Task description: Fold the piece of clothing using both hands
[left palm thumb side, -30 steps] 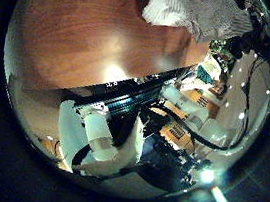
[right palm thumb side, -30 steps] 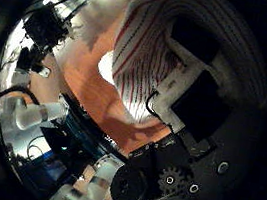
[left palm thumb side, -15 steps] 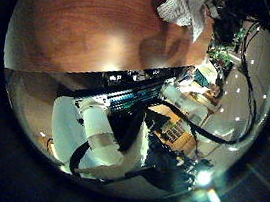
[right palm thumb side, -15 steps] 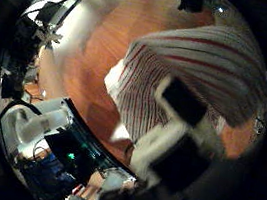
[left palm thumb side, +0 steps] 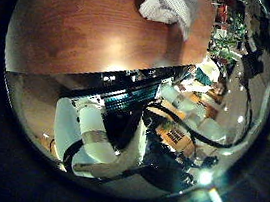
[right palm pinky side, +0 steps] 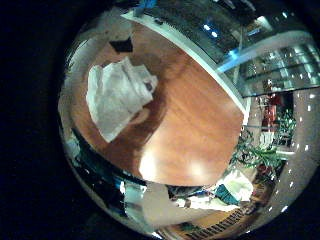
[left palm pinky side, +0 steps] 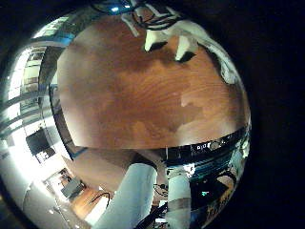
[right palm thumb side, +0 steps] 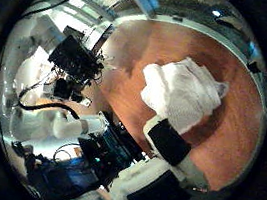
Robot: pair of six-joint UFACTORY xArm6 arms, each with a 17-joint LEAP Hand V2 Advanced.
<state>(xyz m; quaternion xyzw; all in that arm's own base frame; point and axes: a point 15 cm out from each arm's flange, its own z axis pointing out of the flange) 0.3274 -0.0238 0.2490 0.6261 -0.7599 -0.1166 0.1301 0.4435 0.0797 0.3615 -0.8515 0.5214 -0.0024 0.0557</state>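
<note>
The piece of clothing (right palm pinky side: 118, 92) lies in a crumpled, bunched heap on the wooden table (right palm pinky side: 190, 110), with no hand touching it. In the right thumb side view the clothing (right palm thumb side: 183, 92) sits close in front of the palm. One finger of my right hand (right palm thumb side: 172, 148) reaches out straight, short of the cloth and holding nothing. The left thumb side view catches only an edge of the clothing (left palm thumb side: 174, 4) on the table (left palm thumb side: 84, 33). Fingers of my left hand (left palm pinky side: 164, 38) hang relaxed over bare table (left palm pinky side: 143, 95), holding nothing.
A small dark object (right palm pinky side: 121, 45) lies on the table beyond the clothing. The table's edge (left palm thumb side: 98, 76) runs close under the left palm, with an arm and equipment past it. Wide bare wood spreads beside the heap.
The cloth filled the right palm view against the fingers; now it lies apart on the table, let go, with the right hand pulled away. The left view shifted only slightly.
</note>
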